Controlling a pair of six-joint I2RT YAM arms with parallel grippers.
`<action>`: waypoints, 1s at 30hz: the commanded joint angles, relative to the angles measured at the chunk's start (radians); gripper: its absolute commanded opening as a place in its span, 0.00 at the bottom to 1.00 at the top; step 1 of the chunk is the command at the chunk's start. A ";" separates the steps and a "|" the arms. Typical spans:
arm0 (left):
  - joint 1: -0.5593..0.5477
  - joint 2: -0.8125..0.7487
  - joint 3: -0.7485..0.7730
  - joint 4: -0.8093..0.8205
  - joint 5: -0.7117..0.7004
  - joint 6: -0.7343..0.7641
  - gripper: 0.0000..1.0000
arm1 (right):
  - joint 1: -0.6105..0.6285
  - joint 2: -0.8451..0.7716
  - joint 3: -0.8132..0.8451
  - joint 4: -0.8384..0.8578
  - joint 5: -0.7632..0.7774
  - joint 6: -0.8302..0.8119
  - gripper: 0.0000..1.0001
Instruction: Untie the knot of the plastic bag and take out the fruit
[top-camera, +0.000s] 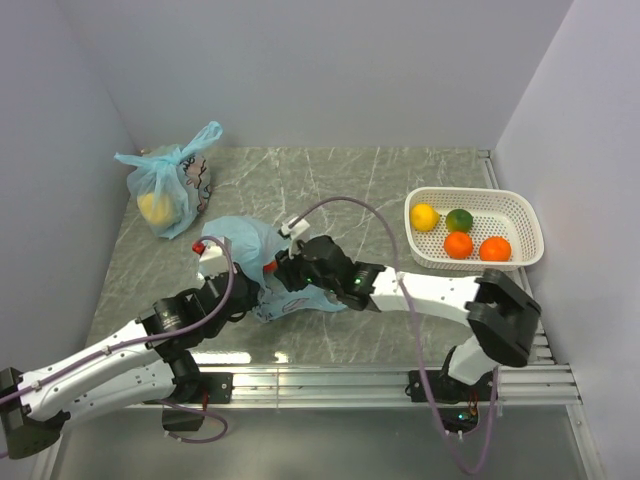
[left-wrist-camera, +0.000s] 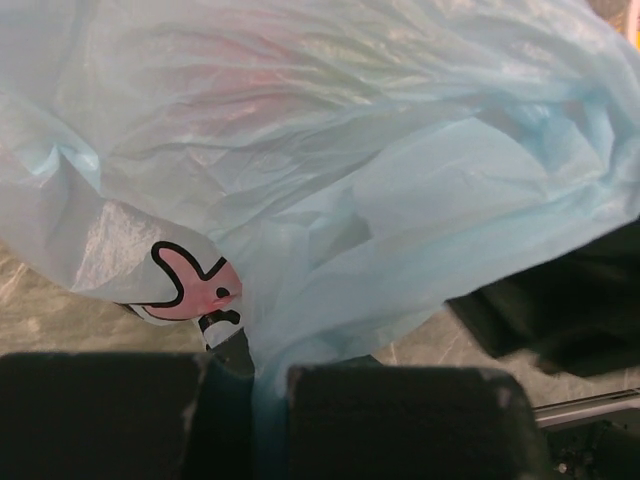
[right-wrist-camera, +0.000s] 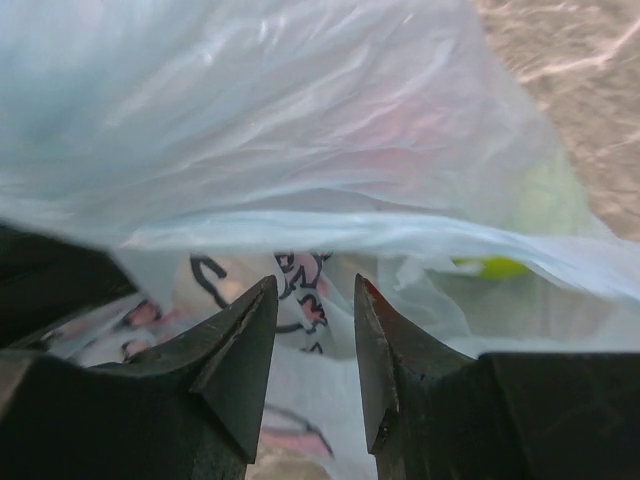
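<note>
The light-blue plastic bag (top-camera: 243, 240) lies crumpled at the table's middle, between both grippers. My left gripper (top-camera: 238, 292) is at its near left side. In the left wrist view it (left-wrist-camera: 268, 368) is shut on a strand of the bag's film (left-wrist-camera: 330, 200). My right gripper (top-camera: 284, 270) is at the bag's right side. In the right wrist view it (right-wrist-camera: 315, 300) is slightly open, its tips against the printed film (right-wrist-camera: 300, 150). A green fruit (right-wrist-camera: 545, 195) and a reddish tint show through the film. No knot is visible. A yellow fruit (top-camera: 424, 216), a green one (top-camera: 459, 219) and two orange ones (top-camera: 458, 244) lie in the basket.
The white mesh basket (top-camera: 525, 215) stands at the right side of the table. A second, tied blue bag with a yellow lump (top-camera: 165, 192) stands at the back left by the wall. Walls close in on the left, back and right.
</note>
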 joint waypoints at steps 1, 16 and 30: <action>-0.004 -0.008 0.053 0.064 0.015 0.029 0.01 | 0.006 0.092 0.070 0.040 0.012 -0.013 0.44; -0.011 0.031 0.047 0.159 0.133 0.039 0.01 | -0.069 0.249 0.193 0.008 0.379 0.204 0.83; -0.027 0.048 0.001 0.179 0.153 0.014 0.00 | -0.109 0.474 0.345 -0.076 0.299 0.307 0.85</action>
